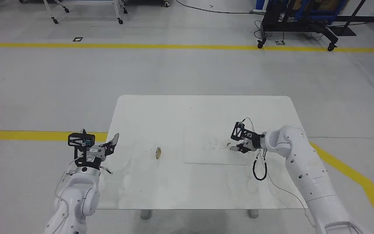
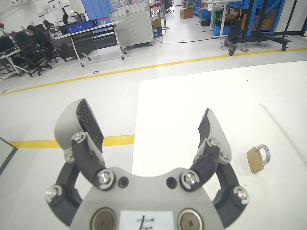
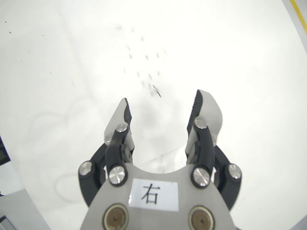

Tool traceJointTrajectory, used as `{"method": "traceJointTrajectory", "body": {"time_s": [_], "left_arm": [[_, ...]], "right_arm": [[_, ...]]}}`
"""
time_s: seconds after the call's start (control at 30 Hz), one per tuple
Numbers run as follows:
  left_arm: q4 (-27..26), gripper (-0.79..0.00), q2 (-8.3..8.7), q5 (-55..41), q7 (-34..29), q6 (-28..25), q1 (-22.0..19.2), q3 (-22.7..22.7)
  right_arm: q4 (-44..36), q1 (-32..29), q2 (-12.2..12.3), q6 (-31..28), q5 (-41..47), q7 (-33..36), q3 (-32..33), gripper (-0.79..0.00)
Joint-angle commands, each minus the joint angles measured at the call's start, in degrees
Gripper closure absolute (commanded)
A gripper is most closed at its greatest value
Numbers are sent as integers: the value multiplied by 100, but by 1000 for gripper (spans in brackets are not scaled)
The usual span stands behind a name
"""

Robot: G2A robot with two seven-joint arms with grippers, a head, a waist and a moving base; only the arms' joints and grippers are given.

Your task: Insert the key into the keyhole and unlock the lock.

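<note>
A broad stretch of table [image 1: 204, 111] separates the 2 grippers. The left gripper [image 2: 146, 111] hangs over its left edge and the right gripper [image 3: 162, 99] over its right half, both spread wide and holding nothing. The lock [image 1: 158, 153] lies left of centre, apart from the left gripper; the key [image 3: 157, 91] lies just left of the right gripper's tips.

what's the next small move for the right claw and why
Probably lower the right claw onto the key: its jaws stand open and empty, the key lies on the table just past its fingertips, and the padlock lies farther off.
</note>
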Motion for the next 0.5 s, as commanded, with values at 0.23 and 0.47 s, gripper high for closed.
{"method": "traceJointTrajectory", "body": {"time_s": [0.23, 0.47], "left_arm": [[0, -785, 0, 0, 0, 0, 0, 0], [0, -785, 0, 0, 0, 0, 0, 0]], "right_arm": [[483, 436, -12, -42, -410, -162, -571, -462], [665, 662, -23, -42, -489, -324, -908, -357]]}}
